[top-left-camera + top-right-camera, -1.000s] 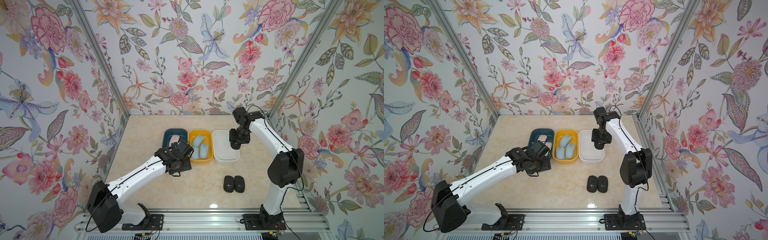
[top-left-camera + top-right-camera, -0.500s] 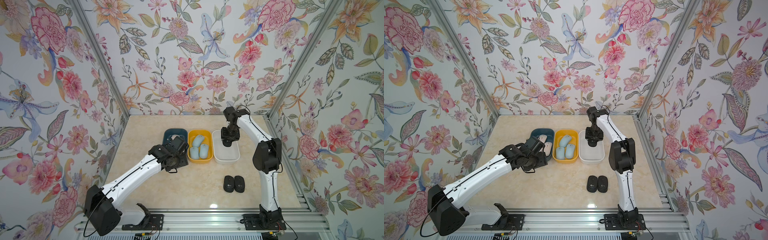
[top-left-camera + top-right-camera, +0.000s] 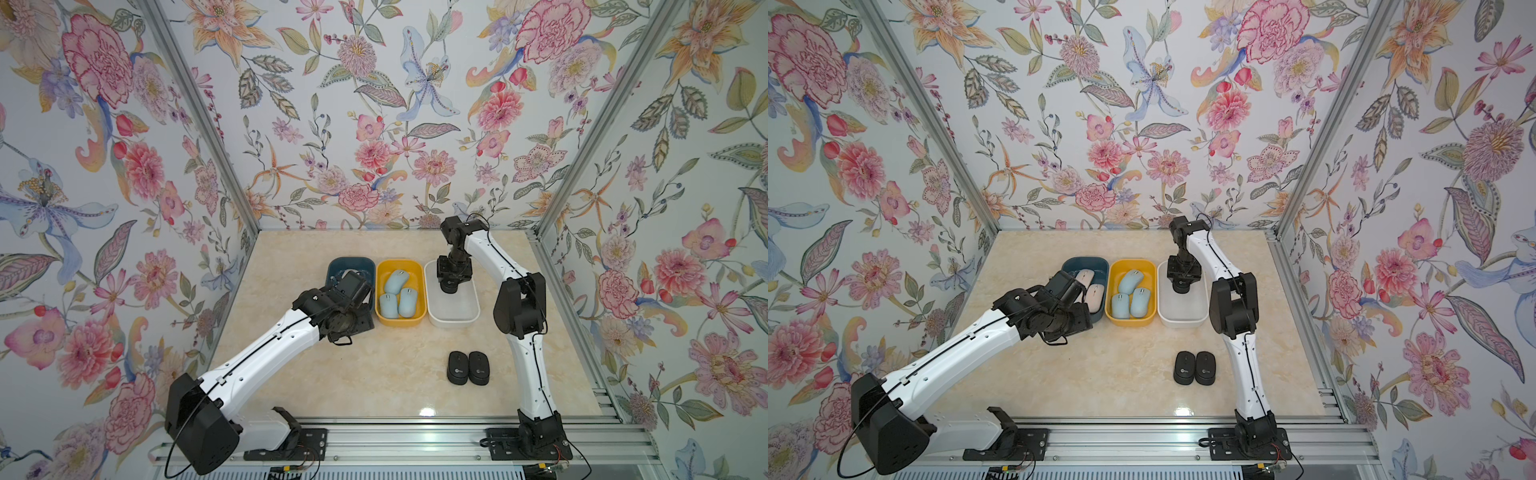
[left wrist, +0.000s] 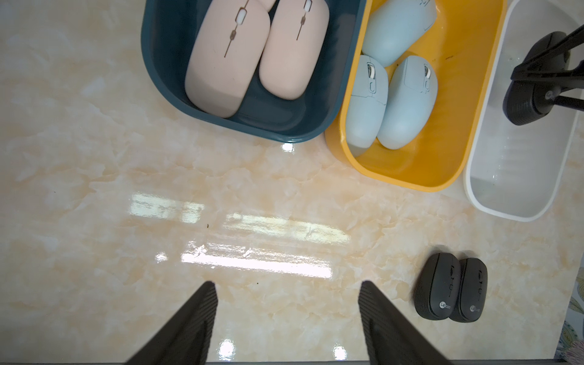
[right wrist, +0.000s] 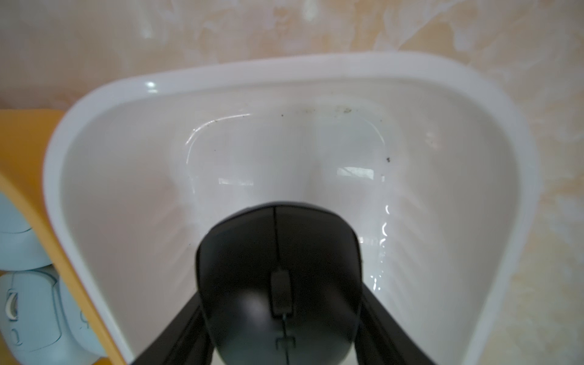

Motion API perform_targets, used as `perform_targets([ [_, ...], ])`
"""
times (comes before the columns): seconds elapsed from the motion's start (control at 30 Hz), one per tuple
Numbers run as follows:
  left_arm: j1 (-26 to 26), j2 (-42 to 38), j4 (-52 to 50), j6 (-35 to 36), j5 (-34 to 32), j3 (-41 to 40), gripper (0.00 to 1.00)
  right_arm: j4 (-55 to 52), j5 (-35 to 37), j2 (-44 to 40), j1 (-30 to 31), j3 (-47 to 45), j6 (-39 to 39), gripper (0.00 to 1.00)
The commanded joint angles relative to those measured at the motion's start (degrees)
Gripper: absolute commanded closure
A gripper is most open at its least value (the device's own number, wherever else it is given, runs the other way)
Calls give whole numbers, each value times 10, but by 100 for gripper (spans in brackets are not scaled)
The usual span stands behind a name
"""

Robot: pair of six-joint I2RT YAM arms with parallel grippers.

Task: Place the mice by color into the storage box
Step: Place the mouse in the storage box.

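Observation:
The storage box is three bins side by side: dark blue (image 3: 351, 261), yellow (image 3: 420, 316) and white (image 3: 454, 322). Pale pink mice (image 4: 227, 60) (image 4: 292, 47) lie in the blue bin. Three light blue mice (image 3: 397, 281) (image 3: 387, 305) (image 3: 408, 302) lie in the yellow one. My right gripper (image 3: 450, 286) hangs over the white bin's far half, shut on a black mouse (image 5: 278, 252) that is just above the bin's floor. Two black mice (image 3: 458, 368) (image 3: 478, 368) lie side by side on the table. My left gripper (image 4: 286, 282) is open and empty, above the table by the blue bin's near end.
The beige marble-look tabletop (image 3: 395, 386) is walled by flowered panels on three sides, with aluminium posts at the back corners. A metal rail (image 3: 407, 440) carrying both arm bases runs along the front edge. The right arm's elbow (image 3: 519, 305) stands just right of the white bin.
My right gripper has carried the black mouse leftward, from the white bin's right side to over its inside. The left arm has drawn slightly left and back from the blue bin.

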Motion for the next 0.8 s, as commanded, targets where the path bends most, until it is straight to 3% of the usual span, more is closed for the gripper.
perform_targets([
  [0.0, 11, -17, -21, 11, 4, 15, 26, -14, 7, 23, 0, 26, -1, 43],
  [0.77, 21, -41, -42, 22, 6, 17, 24, -4, 29, 92, 0, 71, -2, 36],
])
